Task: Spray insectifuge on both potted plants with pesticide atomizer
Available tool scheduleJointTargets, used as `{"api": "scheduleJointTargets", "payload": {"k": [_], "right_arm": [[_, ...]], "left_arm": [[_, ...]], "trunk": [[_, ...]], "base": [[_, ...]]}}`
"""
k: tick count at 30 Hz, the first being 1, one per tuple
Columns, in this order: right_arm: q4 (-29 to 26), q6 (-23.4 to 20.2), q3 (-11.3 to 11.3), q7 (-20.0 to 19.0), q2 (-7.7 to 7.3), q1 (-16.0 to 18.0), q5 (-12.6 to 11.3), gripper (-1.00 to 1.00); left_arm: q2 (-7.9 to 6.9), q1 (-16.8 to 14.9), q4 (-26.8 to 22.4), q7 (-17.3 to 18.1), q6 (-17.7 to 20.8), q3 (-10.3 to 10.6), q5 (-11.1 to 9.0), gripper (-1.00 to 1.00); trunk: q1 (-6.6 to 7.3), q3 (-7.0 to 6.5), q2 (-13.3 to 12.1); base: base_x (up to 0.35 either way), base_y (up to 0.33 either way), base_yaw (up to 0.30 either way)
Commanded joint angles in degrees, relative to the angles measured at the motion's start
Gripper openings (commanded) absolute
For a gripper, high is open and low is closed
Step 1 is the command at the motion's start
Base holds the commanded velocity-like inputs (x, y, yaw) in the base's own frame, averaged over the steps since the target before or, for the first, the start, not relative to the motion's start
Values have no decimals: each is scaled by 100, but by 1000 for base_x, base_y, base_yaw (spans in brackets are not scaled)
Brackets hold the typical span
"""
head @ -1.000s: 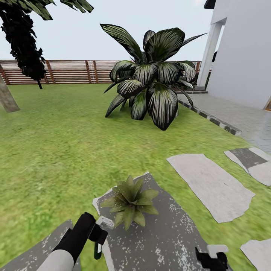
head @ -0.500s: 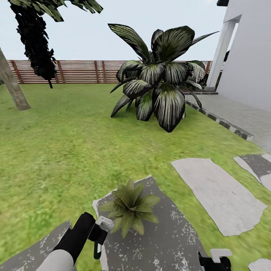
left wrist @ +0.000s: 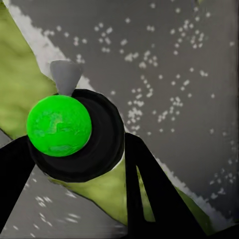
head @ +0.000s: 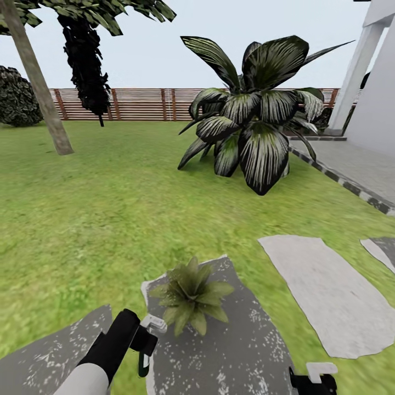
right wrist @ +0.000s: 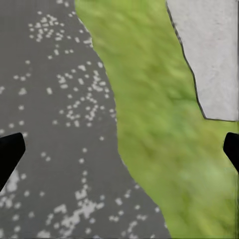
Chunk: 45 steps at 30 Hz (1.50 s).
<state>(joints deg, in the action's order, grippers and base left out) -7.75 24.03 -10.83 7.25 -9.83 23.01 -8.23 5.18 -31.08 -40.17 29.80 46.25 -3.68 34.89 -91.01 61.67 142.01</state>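
Observation:
My left gripper (head: 145, 344) is shut on the pesticide atomizer (head: 143, 364), a slim dark green bottle hanging below the fingers with its grey nozzle head (head: 156, 323) on top. The left wrist view looks straight down at the bottle's bright green end (left wrist: 59, 125) in its black collar, with the black fingers (left wrist: 144, 189) on either side. One potted plant (head: 190, 293), a low rosette of pointed leaves, sits on a dark stepping stone (head: 241, 351) just right of and beyond the nozzle. At the head view's lower right, my right gripper (head: 314, 379) is open and holds nothing.
A huge dark plant with white-striped leaves (head: 252, 115) stands ahead on the lawn. Palm trunks (head: 41, 88) rise at the left before the slat fence (head: 142, 104). Pale stepping stones (head: 329, 291) and a paved path by the white house (head: 378, 99) lie right.
The whole head view has shifted right, so the camera has turned left. The arms and the held atomizer keep their places in the picture.

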Motion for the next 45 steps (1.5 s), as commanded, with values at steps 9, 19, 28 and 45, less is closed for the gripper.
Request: {"api": "scheduleJointTargets", "payload": {"k": [9,19,28,45], "right_arm": [[1,14,-50,15,-1,2,-56,100],[7,14,-50,17,-1,2,-56,100],[2,10,-50,15,10,2,-56,100],[10,-3,-57,-1,-56,2,-48,100]], "left_arm": [[18,5,-14,52,24,-36,70,-100],[-6,-28,-17,52,24,-48,71,-100],[46,-190,-37,93,643,13,37,-100],[-956,-1400,411,2607,1130,1610,536,-100]], "trunk": [[-1,5,2],[-1,-13,2],[-1,-30,2],[-1,-30,2]], "base": [[68,-257,21],[-67,-262,254],[-1,-70,156],[0,0,1]]}}
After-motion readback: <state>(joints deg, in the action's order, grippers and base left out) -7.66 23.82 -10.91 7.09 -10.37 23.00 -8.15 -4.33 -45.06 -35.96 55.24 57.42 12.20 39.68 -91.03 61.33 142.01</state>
